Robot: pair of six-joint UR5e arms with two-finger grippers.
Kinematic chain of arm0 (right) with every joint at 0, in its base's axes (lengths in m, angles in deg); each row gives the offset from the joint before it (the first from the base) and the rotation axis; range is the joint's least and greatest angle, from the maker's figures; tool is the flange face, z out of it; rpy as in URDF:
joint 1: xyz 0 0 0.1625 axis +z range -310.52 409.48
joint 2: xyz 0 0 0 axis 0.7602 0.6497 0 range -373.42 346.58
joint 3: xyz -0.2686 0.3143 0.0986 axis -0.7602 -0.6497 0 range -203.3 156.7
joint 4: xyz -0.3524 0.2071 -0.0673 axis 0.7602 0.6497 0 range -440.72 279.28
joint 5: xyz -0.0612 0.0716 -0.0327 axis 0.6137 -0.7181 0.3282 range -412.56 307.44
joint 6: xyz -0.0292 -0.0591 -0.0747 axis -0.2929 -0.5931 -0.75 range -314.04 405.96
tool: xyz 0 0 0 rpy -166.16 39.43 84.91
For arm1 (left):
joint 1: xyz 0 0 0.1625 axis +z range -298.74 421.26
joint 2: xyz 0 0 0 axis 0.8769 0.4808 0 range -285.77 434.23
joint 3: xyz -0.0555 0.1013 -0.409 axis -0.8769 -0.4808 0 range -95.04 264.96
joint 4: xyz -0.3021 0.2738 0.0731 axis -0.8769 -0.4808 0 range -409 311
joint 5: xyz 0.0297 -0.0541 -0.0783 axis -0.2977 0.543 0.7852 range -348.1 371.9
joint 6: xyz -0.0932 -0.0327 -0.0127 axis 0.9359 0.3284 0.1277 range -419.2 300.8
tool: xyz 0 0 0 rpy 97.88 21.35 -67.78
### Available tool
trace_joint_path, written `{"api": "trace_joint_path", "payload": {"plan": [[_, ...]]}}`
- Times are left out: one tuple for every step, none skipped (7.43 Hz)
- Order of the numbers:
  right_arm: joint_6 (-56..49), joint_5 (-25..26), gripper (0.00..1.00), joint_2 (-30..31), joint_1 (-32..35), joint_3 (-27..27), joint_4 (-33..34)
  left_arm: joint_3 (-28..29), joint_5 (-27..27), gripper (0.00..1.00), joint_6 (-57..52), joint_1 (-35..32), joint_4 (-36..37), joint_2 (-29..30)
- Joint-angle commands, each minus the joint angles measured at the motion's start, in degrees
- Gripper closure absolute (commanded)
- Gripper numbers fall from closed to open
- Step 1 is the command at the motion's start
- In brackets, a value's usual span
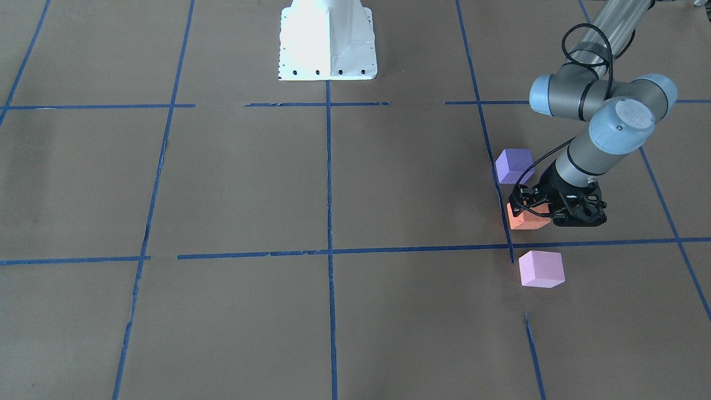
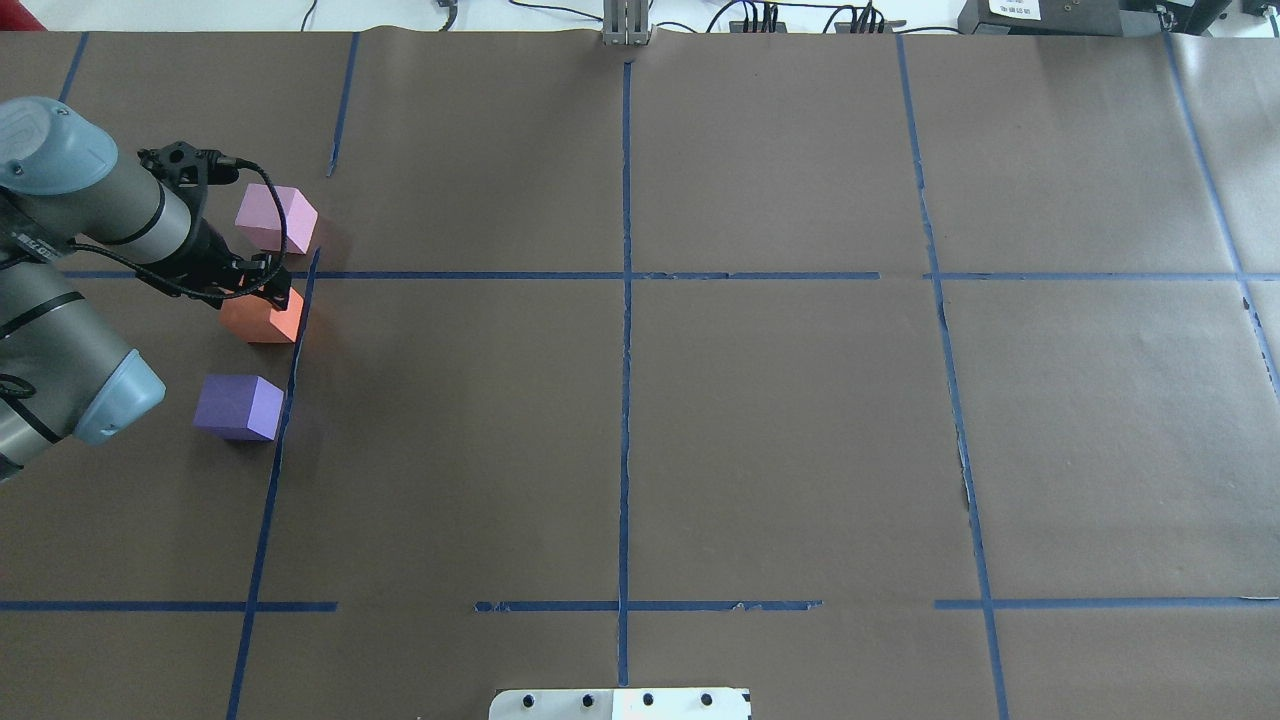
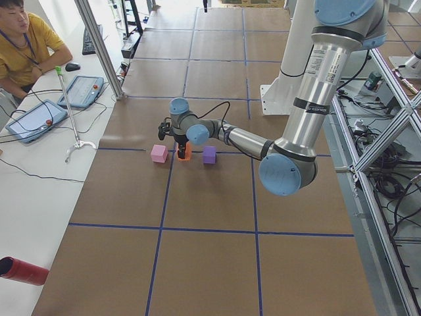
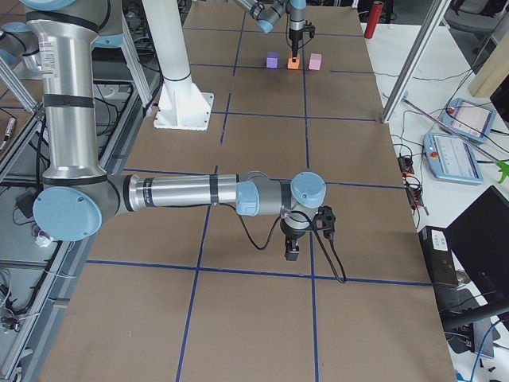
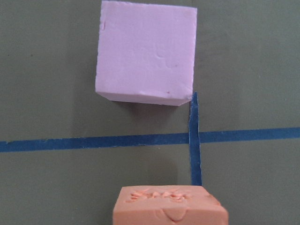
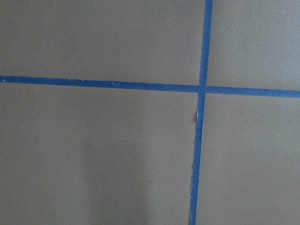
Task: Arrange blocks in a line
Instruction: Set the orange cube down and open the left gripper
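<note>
Left side of the table (image 2: pixel 620 440), seen from my base outward: the violet-purple block (image 2: pixel 238 406) sits nearest me, just beside a blue tape line (image 2: pixel 283 420) running away from me. Beyond it, my left tool (image 2: pixel 262 292) stands upright over the orange block (image 2: pixel 262 320), fingers straddling its top; whether they are clenched on it I cannot tell. The orange block's faces lie square to the tape. Farthest out, past a crossing tape line, the pale pink block (image 2: pixel 275 218) rests turned slightly off square. The three cubes form a row whose axis follows the tape, gaps between them. My right tool (image 4: pixel 292 253) points down at bare table well apart; how far its fingers are open cannot be told.
</note>
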Motion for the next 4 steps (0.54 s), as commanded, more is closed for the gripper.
{"api": "trace_joint_path", "payload": {"plan": [[0.0, 0.0, 0.0, 0.0, 0.0, 0.0, 0.0, -0.4, 0.1, 0.0, 0.4, -0.3, 0.1, 0.0], [0.0, 0.0, 0.0, 0.0, 0.0, 0.0, 0.0, -1.4, 0.3, 0.01, -0.4, -3.0, 0.2, 0.0], [0.0, 0.0, 0.0, 0.0, 0.0, 0.1, 0.0, -6.1, 1.4, 0.01, -3.6, -7.7, 1.3, -0.9], [0.0, 0.0, 0.0, 0.0, 0.0, 0.0, 0.0, -7.3, 3.8, 0.01, -9.2, -13.0, 4.4, -1.4]]}}
